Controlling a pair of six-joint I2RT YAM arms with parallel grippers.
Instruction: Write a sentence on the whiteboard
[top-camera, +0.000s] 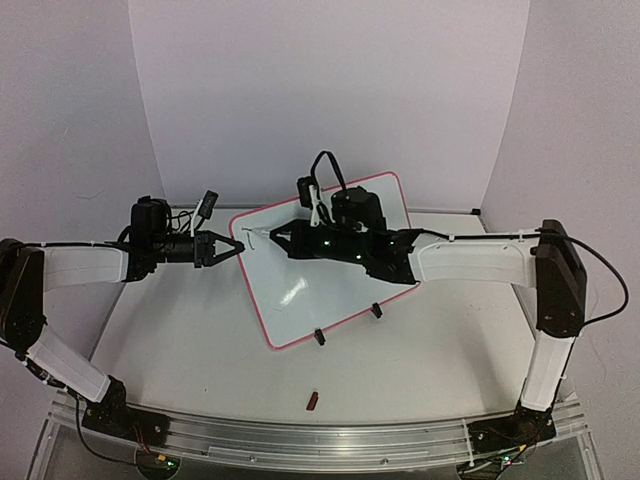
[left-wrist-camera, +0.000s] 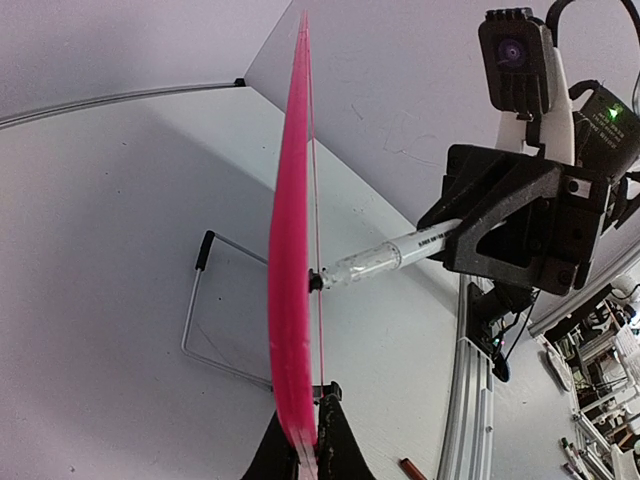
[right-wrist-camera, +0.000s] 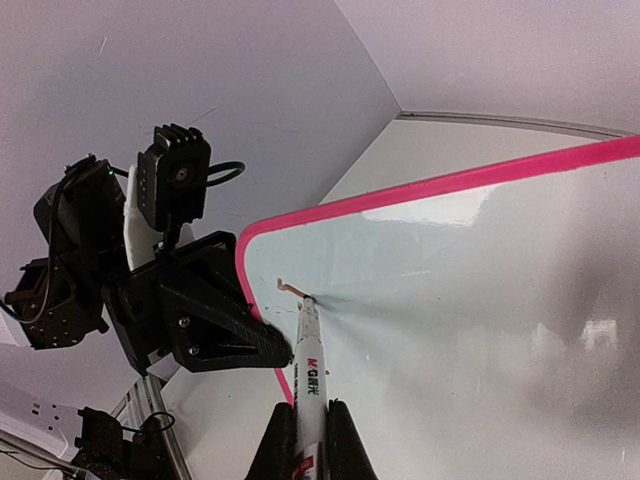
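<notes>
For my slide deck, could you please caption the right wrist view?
Right fingers press a marker tip to the whiteboard beside a short stroke.

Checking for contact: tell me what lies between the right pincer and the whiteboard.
Only the marker: held in the right pincer, its tip meets the whiteboard, clearest in the left wrist view.

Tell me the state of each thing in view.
Glossy white whiteboard with pink frame: propped tilted, one short mark near corner.
White plastic marker: uncapped, tip touching whiteboard.
Left gripper: shut on whiteboard edge.
Right gripper: shut on marker.
Small dark-red piece: lying on table.
</notes>
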